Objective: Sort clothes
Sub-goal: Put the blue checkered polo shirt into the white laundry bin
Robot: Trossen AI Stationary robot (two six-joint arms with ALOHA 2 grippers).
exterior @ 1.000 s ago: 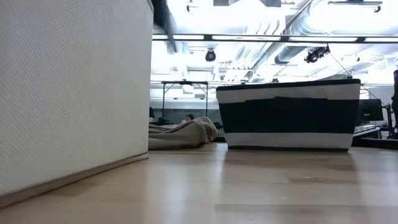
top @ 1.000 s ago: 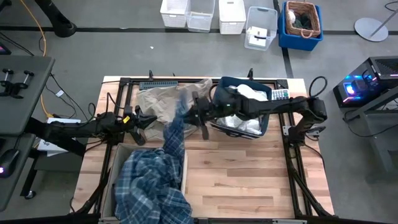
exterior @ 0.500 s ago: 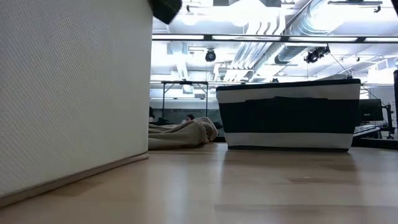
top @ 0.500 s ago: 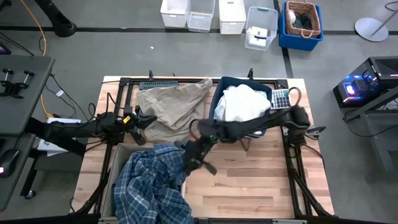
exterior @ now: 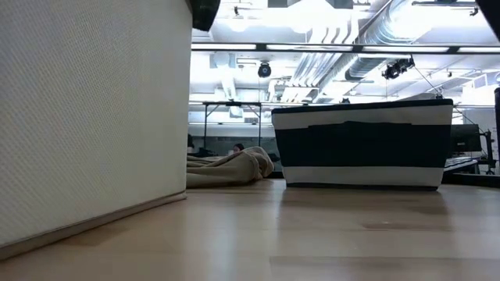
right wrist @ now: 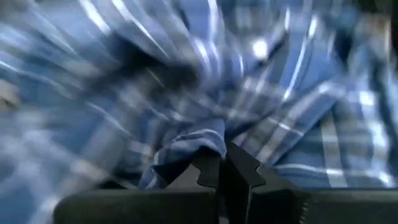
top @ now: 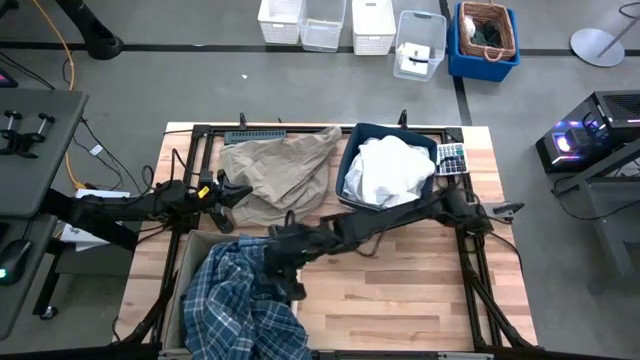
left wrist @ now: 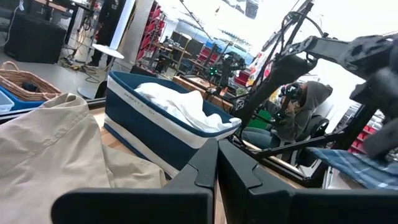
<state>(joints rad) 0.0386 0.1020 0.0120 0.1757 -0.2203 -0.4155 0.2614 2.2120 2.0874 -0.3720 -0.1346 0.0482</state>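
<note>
While the right gripper stays clenched on the blue-and-white plaid shirt, it should lower fully into the white fabric bin at near left before releasing.

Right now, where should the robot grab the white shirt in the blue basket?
Probably the raised bunch at the top of the white garment, coming straight down from above. It heaps above the rim of the navy basket, whose walls block any sideways approach.

A wooden worktop is seen from above, with a navy white-striped bin parked at about 1 o'clock and a pale box at 8. Off the worktop at 12, white baskets and a wicker basket are lined up on the floor.
</note>
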